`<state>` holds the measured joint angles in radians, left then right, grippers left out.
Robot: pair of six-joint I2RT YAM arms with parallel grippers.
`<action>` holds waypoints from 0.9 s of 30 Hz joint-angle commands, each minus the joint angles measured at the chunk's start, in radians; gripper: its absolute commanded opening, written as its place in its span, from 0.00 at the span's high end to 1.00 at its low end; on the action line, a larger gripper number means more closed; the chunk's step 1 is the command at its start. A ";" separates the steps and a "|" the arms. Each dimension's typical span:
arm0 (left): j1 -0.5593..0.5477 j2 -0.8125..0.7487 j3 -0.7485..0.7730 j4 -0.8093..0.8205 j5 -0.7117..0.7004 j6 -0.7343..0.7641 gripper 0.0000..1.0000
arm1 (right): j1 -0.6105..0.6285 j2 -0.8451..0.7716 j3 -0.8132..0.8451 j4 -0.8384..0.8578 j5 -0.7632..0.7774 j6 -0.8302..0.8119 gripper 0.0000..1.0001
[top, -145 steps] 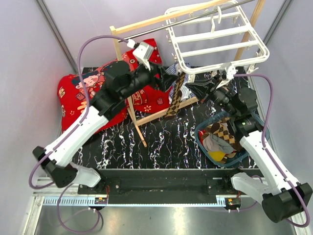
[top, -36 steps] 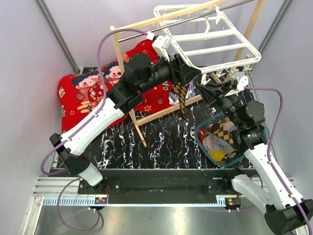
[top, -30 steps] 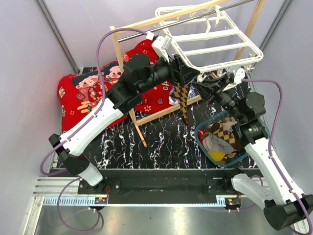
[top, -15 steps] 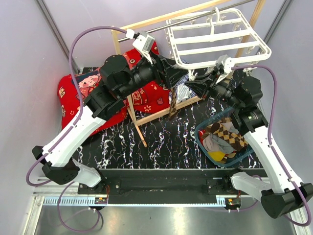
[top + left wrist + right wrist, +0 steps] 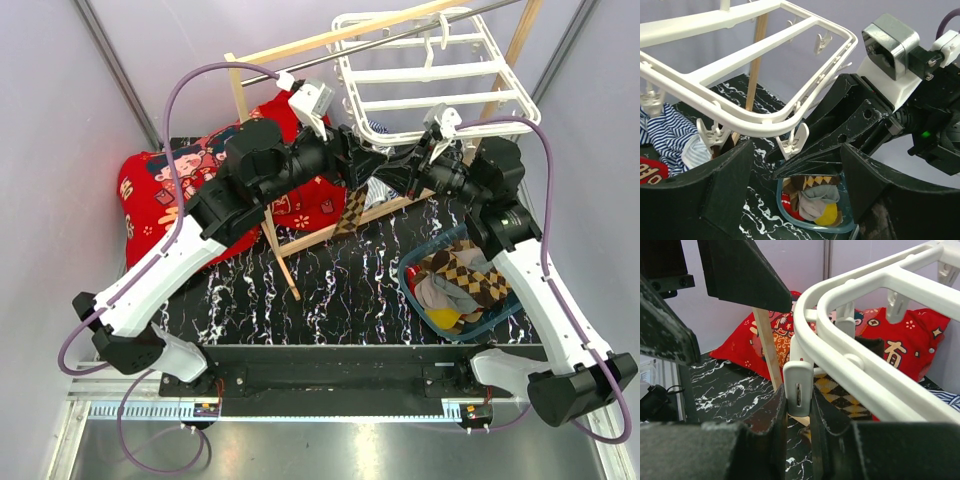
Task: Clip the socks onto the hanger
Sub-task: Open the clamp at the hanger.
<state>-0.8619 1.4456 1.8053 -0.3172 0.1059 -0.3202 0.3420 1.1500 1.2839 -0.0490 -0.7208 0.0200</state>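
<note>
Jaws of my right gripper (image 5: 798, 395) are pinched narrow on one white peg (image 5: 799, 377) of the single hanger (image 5: 440, 72) over the desk's far right corner. Left gripper (image 5: 796, 150) gapes wide around them. One checkered sock (image 5: 350, 212) hangs beyond the peg. More socks (image 5: 460, 280), count unclear, fill one basket (image 5: 405, 280) by the right edge.

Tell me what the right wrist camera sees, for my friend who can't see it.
The right hand pinches a white clip peg hanging from the corner of the white hanger. Behind it are a checkered sock and a red cushion.
</note>
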 commanded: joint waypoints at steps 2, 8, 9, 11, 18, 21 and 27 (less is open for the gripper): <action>-0.019 0.006 0.002 0.006 -0.138 0.044 0.26 | 0.018 0.024 0.069 -0.006 -0.031 -0.041 1.00; -0.043 0.036 0.019 0.006 -0.245 0.036 0.27 | 0.037 0.034 0.075 -0.009 -0.011 -0.051 1.00; -0.048 0.050 0.029 0.007 -0.255 0.032 0.26 | 0.041 0.034 0.075 -0.009 -0.006 -0.051 1.00; -0.055 0.064 0.043 0.006 -0.273 0.024 0.27 | 0.045 0.034 0.072 -0.011 0.000 -0.054 1.00; -0.086 0.119 0.097 0.004 -0.325 0.013 0.29 | 0.061 0.034 0.061 -0.017 0.032 -0.068 1.00; -0.094 0.121 0.100 0.006 -0.376 0.009 0.32 | 0.069 0.033 0.057 -0.018 0.047 -0.074 1.00; -0.104 0.118 0.100 0.000 -0.417 -0.005 0.44 | 0.078 0.030 0.043 -0.018 0.073 -0.081 1.00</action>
<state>-0.9508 1.5600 1.8587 -0.3538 -0.2642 -0.3161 0.3985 1.1889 1.3151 -0.0933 -0.6605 -0.0448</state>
